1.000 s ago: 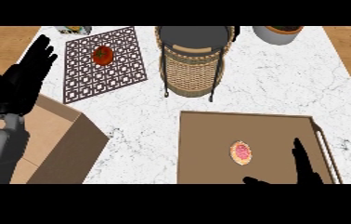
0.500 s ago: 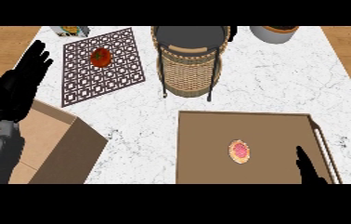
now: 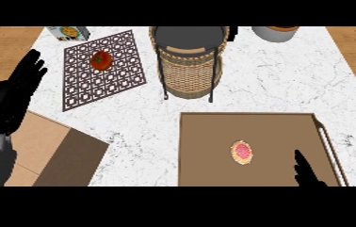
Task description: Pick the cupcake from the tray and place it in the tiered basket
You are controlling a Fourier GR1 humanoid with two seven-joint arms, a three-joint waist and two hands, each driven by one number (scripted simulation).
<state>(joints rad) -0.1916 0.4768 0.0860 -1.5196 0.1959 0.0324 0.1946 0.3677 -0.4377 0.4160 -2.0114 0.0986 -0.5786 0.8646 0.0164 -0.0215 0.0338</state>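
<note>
The cupcake [image 3: 242, 152] sits on the brown tray [image 3: 208, 141] at the lower right of the white marble worktop [image 3: 278, 80], a little left of the tray's middle and touched by nothing. The right hand [image 3: 303, 170] shows only as dark fingers rising from the view's lower edge over the tray, near the cupcake's right but apart from it; I cannot tell whether it is spread or curled. The left hand [image 3: 21, 92] rests at the left edge, fingers straight and up, grasping nothing. The tiered basket [image 3: 189, 61], wicker with a dark top shelf, stands just behind the tray. To its left a tomato [image 3: 101, 60] lies on a patterned mat [image 3: 104, 82].
</note>
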